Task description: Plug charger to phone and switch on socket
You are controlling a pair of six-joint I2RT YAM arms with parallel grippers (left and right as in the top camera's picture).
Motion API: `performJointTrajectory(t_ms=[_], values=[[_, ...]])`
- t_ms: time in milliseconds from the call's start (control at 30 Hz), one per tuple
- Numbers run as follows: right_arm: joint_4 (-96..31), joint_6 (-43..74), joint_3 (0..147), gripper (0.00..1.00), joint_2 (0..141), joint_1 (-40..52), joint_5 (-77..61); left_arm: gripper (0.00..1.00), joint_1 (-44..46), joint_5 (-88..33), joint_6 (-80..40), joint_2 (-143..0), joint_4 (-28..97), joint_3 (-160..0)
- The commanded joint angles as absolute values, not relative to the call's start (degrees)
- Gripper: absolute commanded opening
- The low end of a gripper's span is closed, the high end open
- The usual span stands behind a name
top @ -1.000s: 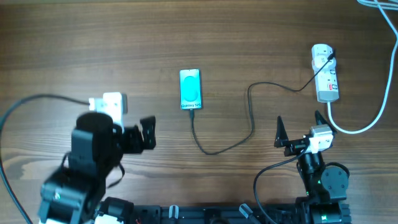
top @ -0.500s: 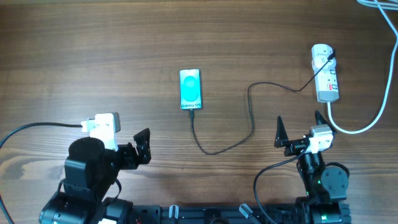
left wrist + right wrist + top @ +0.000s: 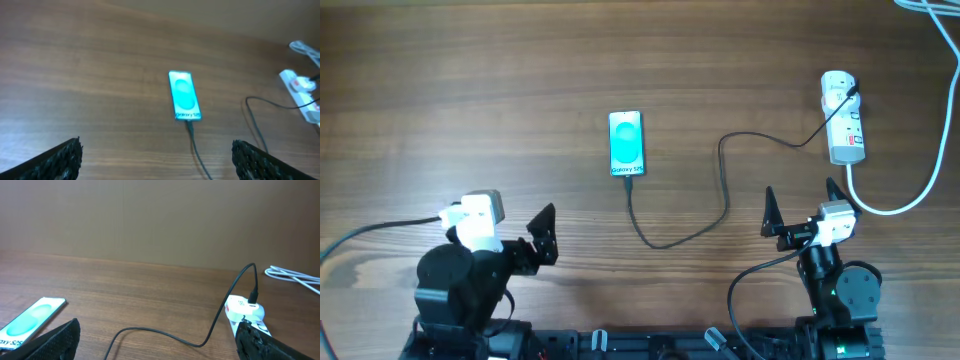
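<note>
1. The charger (image 3: 724,190) looks seated in the phone (image 3: 626,144), mid-way across the table (image 3: 470,60); leave both alone
2. Bring the right hand (image 3: 800,195), wide and empty, to the socket (image 3: 842,130) just beyond it, narrowing first to press the switch
3. Hold the left hand (image 3: 157,152), also wide and empty, clear of the cable

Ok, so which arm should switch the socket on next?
Probably the right: the right claw sits open just below the socket in the overhead view. The left claw is far off, beyond the phone.
</note>
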State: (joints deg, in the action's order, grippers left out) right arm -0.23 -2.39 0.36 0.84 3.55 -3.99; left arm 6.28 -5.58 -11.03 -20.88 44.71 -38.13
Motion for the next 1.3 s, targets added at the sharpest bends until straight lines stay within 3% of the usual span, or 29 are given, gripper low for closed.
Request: performJointTrajectory(t_ms=[0,400,1267], values=[[-0.1,-1.4,0.4,1.00,0.2,3.3,-3.6,1.00,3.8,-11.6,-8.8,-16.1,39.0,-32.3],[-0.1,-1.4,0.4,1.00,0.2,3.3,-3.6,1.00,-1.3,-17.9,-9.6,-6.8,24.7,-20.8],[-0.1,-1.4,0.4,1.00,0.2,3.3,-3.6,1.00,-3.3,-17.9,-13.6,-0.2,3.8,-9.5]])
